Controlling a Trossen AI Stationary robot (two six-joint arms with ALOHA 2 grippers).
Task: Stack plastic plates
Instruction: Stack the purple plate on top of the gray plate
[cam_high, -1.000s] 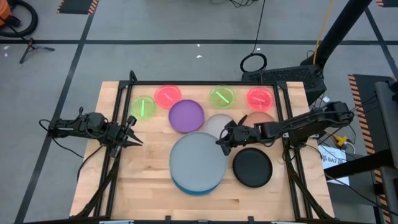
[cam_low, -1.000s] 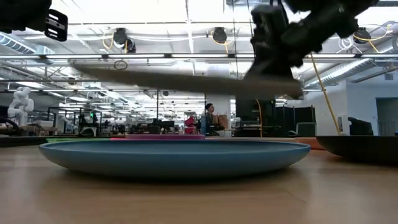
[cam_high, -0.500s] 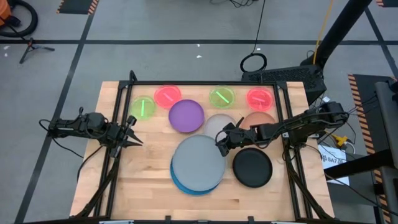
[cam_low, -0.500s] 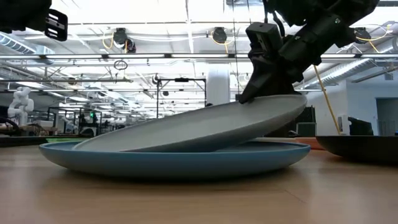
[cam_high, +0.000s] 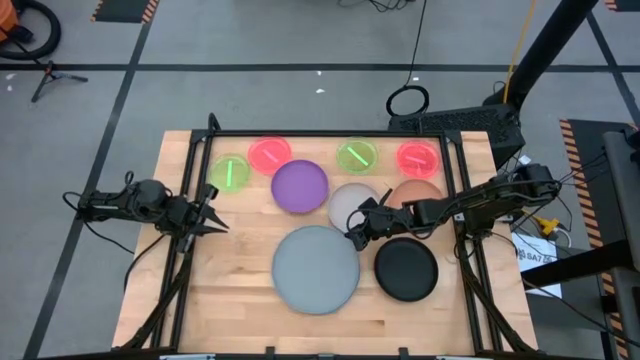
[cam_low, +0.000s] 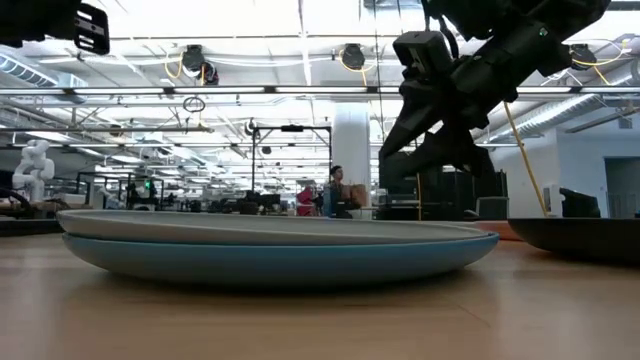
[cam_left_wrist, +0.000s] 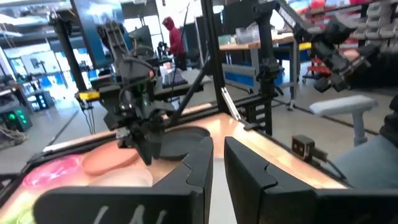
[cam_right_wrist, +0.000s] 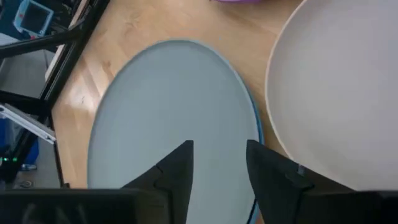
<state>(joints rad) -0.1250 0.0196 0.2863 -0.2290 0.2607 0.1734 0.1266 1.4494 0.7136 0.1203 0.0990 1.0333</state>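
The large grey plate (cam_high: 316, 269) lies flat on the large blue plate (cam_low: 280, 258) at the front middle of the tabletop (cam_high: 230, 295), nested so closely that from above only a thin blue edge shows. The right gripper (cam_high: 358, 226) hangs just beyond the grey plate's far right rim, over the near edge of the white plate (cam_high: 350, 203), its fingers (cam_right_wrist: 180, 165) apart and holding nothing. The left gripper (cam_high: 212, 221) waits at the tabletop's left side, fingers nearly together and empty.

The step in hand looks like clearing off the finished pair and going for a medium plate — the white one is nearest, with the purple plate (cam_high: 299, 186), the tan-orange plate (cam_high: 418, 190) and the black plate (cam_high: 406, 270) close by. To do it well, the fingers should rise straight up before travelling, so they do not nudge the grey plate off centre. A thin rim flat on wood is hard to catch — a shallow approach at the free edge likely works best.
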